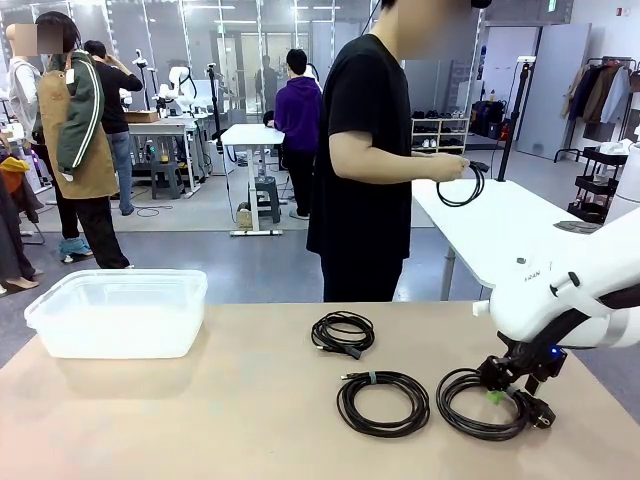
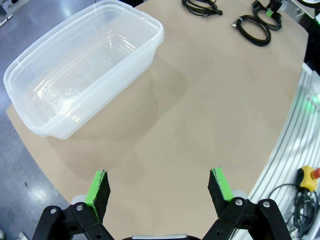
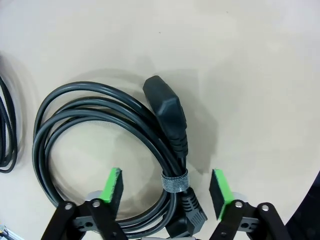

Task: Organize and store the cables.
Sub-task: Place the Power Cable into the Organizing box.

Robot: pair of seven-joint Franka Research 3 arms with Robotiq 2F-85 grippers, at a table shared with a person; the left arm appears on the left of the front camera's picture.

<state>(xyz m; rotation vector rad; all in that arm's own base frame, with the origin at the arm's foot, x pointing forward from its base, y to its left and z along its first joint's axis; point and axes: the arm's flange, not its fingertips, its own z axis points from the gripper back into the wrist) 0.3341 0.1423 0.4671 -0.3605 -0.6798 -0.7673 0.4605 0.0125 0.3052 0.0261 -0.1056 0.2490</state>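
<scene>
Three coiled black cables lie on the tan table (image 1: 200, 420): one at the middle (image 1: 342, 332), one nearer the front (image 1: 382, 402), one at the right (image 1: 470, 405). My right gripper (image 1: 497, 397) is down on that right coil. In the right wrist view its green-padded fingers (image 3: 112, 187) stand apart on either side of the banded cable bundle (image 3: 165, 107), so the right gripper (image 3: 166, 187) is open and straddles it. My left gripper (image 2: 160, 187) hangs open over bare table, holding nothing. The person's hand holds another coiled cable (image 1: 462, 186).
A clear plastic bin (image 1: 120, 280) stands at the table's left, seen close in the left wrist view (image 2: 150, 30). The person stands at the far edge. A second coil's edge (image 3: 7, 135) lies just left of the right gripper.
</scene>
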